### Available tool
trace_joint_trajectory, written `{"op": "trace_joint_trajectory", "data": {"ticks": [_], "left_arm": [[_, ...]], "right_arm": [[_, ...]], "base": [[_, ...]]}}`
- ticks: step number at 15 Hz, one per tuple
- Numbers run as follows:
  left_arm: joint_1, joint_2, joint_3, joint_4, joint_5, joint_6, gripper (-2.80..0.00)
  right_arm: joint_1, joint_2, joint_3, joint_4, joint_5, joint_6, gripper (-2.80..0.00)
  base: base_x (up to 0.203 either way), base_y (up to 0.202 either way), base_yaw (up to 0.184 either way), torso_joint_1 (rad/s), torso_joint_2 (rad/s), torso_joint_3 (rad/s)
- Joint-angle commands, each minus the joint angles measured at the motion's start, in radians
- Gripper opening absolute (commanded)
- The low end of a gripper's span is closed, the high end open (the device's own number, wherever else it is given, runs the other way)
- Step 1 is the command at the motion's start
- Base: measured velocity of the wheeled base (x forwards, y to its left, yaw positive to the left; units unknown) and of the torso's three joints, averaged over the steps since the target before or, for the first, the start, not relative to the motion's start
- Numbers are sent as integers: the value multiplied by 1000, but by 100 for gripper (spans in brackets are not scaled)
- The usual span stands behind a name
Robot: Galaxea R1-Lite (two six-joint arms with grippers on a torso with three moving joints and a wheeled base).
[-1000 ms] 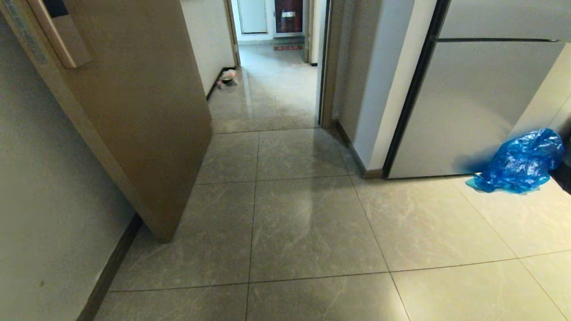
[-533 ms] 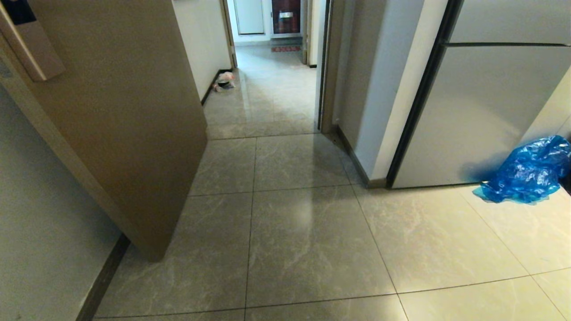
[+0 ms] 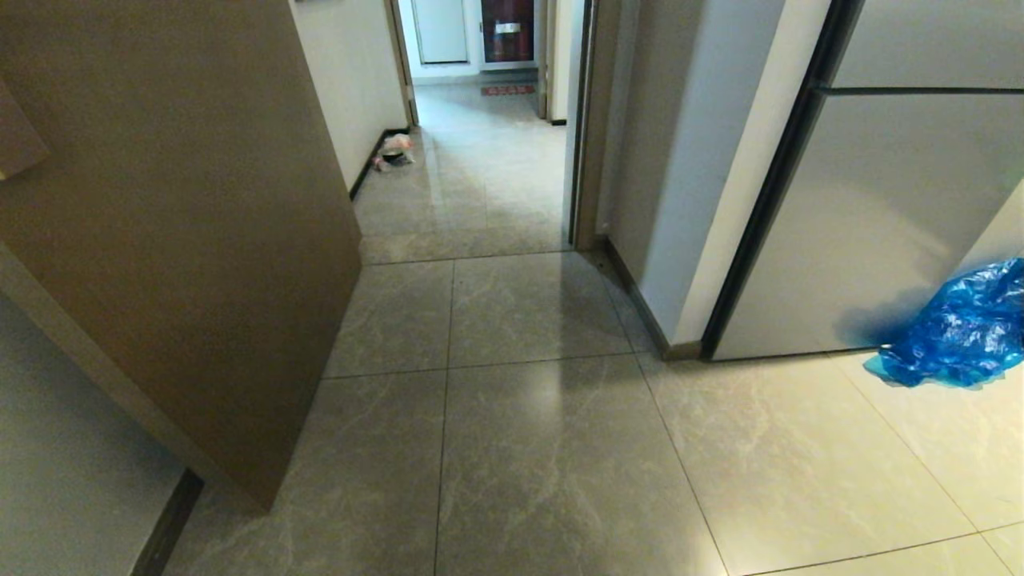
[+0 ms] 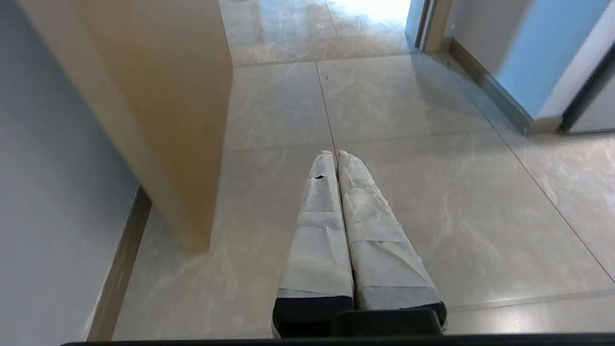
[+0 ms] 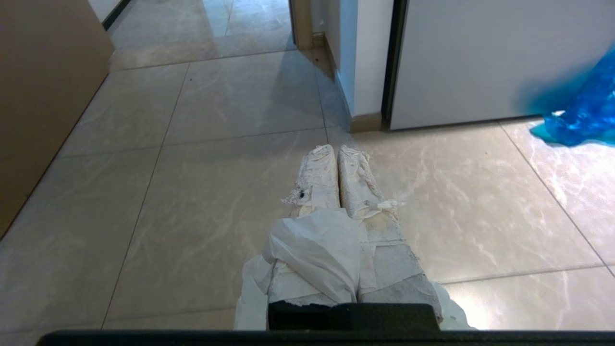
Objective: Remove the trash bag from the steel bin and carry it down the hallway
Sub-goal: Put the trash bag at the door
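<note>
In the right wrist view my right gripper [image 5: 337, 150] is shut on the trash bag [image 5: 312, 250]. A fold of its thin white plastic comes out between the taped fingers, lies over one finger and hangs below on both sides; the bulk of the bag is hidden under the hand. My left gripper [image 4: 335, 154] is shut with nothing in it and is held over the tiles. The hallway [image 3: 480, 160] of grey marble-look tiles runs ahead through a doorway. The steel bin is out of view. Neither arm shows in the head view.
A brown door [image 3: 184, 224] stands open on the left, its edge close to my path. On the right are a wall corner [image 3: 680, 240], a silver cabinet front [image 3: 864, 224] and a crumpled blue plastic bag [image 3: 956, 328]. A small red-and-white bag [image 3: 394, 150] lies by the far left wall.
The whole head view has shifted: the door looms larger on the left, and the blue bag has slid right and lower. The camera has moved forward toward the doorway.
</note>
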Motion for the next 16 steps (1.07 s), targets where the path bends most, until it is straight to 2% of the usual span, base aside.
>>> {"op": "trace_joint_trajectory", "data": {"ticks": [1,16], "left_arm": [[0,0,0,0,0,0,-280],[0,0,0,0,0,-2,-280]], "right_arm": [[0,1,0,0,0,0,-280],[0,1,0,0,0,0,-280]], "base": [[183,0,-5,2,-2,6],[186,0,-3,2,1,2]]}}
